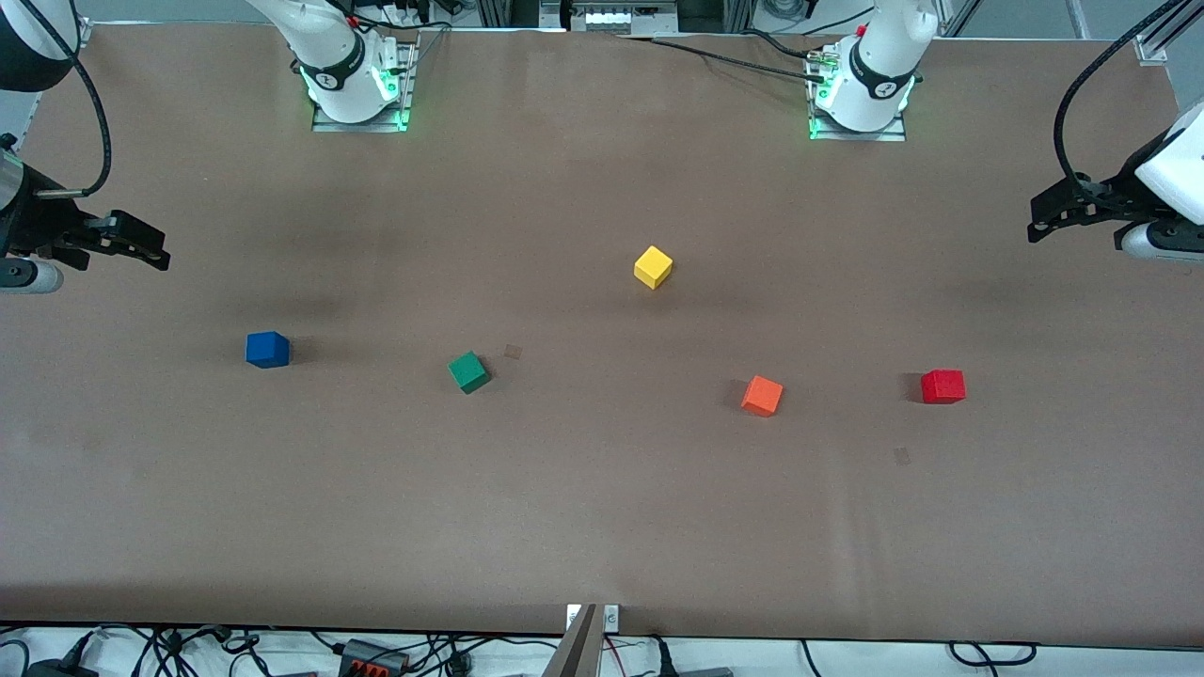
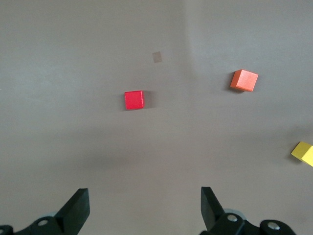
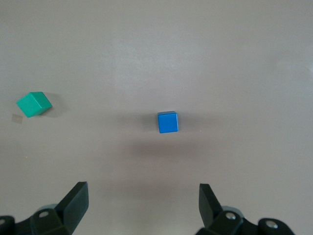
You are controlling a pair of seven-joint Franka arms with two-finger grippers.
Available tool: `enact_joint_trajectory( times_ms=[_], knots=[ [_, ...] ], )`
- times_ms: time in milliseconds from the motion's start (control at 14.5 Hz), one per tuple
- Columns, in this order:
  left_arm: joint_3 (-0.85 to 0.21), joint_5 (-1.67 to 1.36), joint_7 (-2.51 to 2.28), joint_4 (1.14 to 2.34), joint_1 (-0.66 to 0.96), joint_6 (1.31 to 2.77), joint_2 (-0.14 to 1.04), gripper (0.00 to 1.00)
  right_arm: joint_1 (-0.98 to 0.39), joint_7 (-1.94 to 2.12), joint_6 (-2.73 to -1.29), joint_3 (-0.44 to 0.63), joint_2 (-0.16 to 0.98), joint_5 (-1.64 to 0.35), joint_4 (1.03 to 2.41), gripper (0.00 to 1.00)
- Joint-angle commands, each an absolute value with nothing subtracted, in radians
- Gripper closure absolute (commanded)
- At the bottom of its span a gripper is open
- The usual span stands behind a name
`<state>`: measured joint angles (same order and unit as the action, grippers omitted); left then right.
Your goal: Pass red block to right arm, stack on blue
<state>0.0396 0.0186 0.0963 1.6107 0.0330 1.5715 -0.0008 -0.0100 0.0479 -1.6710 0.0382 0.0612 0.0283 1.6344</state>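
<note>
Five cubes lie apart on the worktop [image 1: 602, 527]. Red block [image 1: 942, 386] sits lower right of the front frame, untouched; blue block [image 1: 267, 349] at left, green cube [image 1: 468, 371], orange cube [image 1: 762, 395] and yellow cube [image 1: 653, 267] between them. Left end effector [image 2: 144, 208] hangs at the right edge, jaws wide, empty. Right end effector [image 3: 143, 205] hangs at the left edge, equally wide, empty. Judged: no step begun; next, the left arm must descend squarely over the red block. Wrist views confirm jaw spread; only the front view shows all five cubes.
</note>
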Motion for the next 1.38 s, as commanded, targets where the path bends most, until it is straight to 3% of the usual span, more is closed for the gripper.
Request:
enact_joint_trajectory(
  times_ms=[0, 963, 1307],
  knots=[
    [0.049, 0.000, 0.107, 1.574, 0.037, 1.543, 0.017, 0.00, -0.011, 0.061, -1.655, 0.041, 0.069, 0.020, 1.620, 0.00],
    [0.055, -0.002, 0.090, 1.568, 0.032, 1.502, 0.041, 0.00, -0.015, 0.057, -1.638, 0.037, 0.063, 0.020, 1.626, 0.00],
    [0.057, -0.002, 0.101, 1.548, 0.029, 1.503, 0.110, 0.00, -0.014, 0.057, -1.640, 0.037, 0.064, 0.020, 1.626, 0.00]
  ],
)
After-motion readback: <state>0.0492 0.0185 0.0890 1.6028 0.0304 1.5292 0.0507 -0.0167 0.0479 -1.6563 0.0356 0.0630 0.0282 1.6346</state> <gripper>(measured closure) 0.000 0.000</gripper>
